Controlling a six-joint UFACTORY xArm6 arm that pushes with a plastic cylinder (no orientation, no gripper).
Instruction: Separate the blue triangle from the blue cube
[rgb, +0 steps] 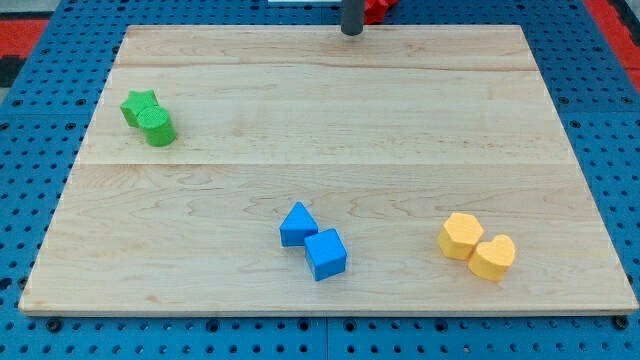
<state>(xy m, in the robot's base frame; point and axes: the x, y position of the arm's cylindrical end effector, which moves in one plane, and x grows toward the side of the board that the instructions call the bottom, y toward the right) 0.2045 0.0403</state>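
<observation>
The blue triangle (297, 224) lies on the wooden board (330, 110) at the lower middle. The blue cube (326, 254) sits just to its lower right, touching it or nearly so. My tip (351, 33) is at the view's top centre, at the board's far edge, well away from both blue blocks.
A green star (139, 105) and a green cylinder (158, 127) sit together at the upper left. Two yellow blocks, a hexagon (460, 236) and a heart shape (493, 257), sit together at the lower right. A red object (380, 9) shows beside the rod at the top.
</observation>
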